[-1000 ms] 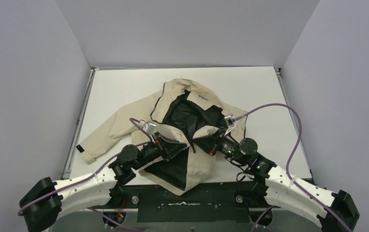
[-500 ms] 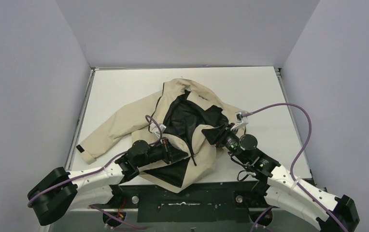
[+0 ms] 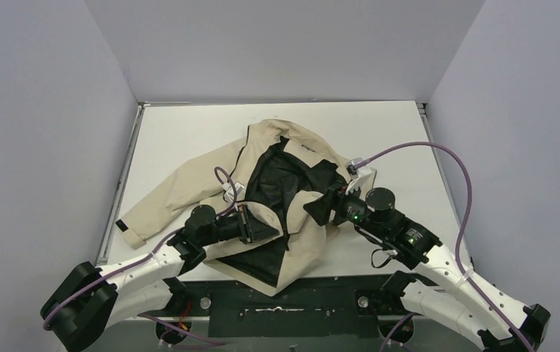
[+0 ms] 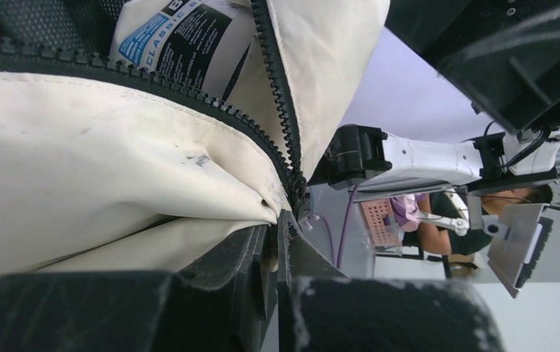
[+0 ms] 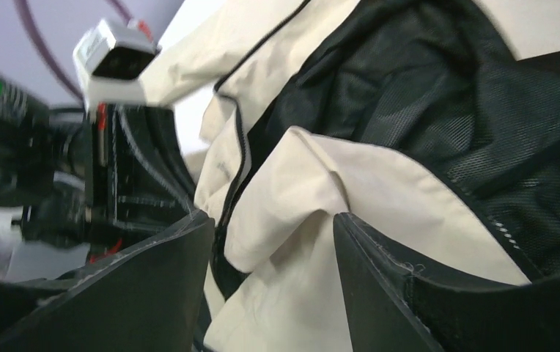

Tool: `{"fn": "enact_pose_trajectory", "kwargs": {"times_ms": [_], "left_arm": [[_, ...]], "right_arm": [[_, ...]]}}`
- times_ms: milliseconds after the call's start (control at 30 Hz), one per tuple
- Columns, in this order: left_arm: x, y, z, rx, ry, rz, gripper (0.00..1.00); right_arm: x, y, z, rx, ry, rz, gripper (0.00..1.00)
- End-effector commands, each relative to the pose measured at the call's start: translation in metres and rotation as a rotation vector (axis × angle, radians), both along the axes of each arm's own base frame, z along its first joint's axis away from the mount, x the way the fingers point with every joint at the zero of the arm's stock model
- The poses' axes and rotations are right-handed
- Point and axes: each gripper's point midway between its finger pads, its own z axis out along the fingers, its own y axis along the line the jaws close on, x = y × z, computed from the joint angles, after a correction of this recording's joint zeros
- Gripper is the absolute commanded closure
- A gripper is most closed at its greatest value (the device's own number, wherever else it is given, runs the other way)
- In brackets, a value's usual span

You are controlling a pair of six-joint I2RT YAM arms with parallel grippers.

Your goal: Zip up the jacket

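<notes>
Surroundings: plain grey-lilac walls (image 3: 42,110) close off three sides of a white tabletop (image 3: 182,132).
Jacket (image 3: 189,187): beige, lying around mid-tabletop. Collar points to the far edge, hem reaches the near edge.
Sleeve (image 3: 156,209): one long sleeve runs out toward the left edge. Its cuff carries a small black tab and lies close to that edge.
Front: open, with black mesh lining (image 3: 284,176) exposed down the middle. Both front panels are rucked up where the arms meet them.
Zipper (image 4: 189,95): dark teeth in two separate rows. In the left wrist view they converge to one point just above the left fingers (image 4: 240,271).
Label (image 4: 178,37): white printed tag with blue and black panels, lying between the two tooth rows. Lettering mostly cut off.
Left gripper (image 3: 268,229): well above the near half of the tabletop. Jaws clenched on the beige fold where the tooth rows meet, fabric bunched against them.
Right gripper (image 5: 271,220): jaws released and spread wide. A raised beige flap of the front panel shows between them. Cannot tell whether it touches either one.
Spacing: the two grippers face each other across the open front, near but apart.
Cables (image 3: 438,158): purple, one from each wrist. The right one arcs high toward the right edge of the tabletop.
</notes>
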Motion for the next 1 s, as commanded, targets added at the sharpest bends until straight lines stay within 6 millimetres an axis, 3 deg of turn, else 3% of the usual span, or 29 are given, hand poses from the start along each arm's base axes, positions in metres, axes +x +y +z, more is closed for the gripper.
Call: {"fn": "enact_pose_trajectory", "kwargs": {"times_ms": [0, 200, 400, 700, 967], "left_arm": [[-0.006, -0.003, 0.028, -0.063, -0.003, -0.076, 1.0], [-0.009, -0.001, 0.026, -0.052, 0.04, -0.104, 1.0], [-0.013, 0.004, 0.021, -0.031, 0.081, -0.116, 1.0], [-0.016, 0.017, 0.031, -0.032, 0.062, -0.1, 1.0], [-0.02, 0.02, 0.036, -0.027, 0.077, -0.127, 1.0]], "right_arm": [[-0.046, 0.019, -0.008, -0.062, 0.046, 0.318, 0.37], [-0.082, 0.034, 0.013, -0.029, -0.081, 0.572, 0.36], [-0.095, 0.049, 0.023, -0.04, -0.204, 0.734, 0.33], [-0.11, 0.058, 0.053, -0.057, -0.335, 0.89, 0.32], [-0.114, 0.064, 0.048, -0.139, -0.617, 0.959, 0.27]]}}
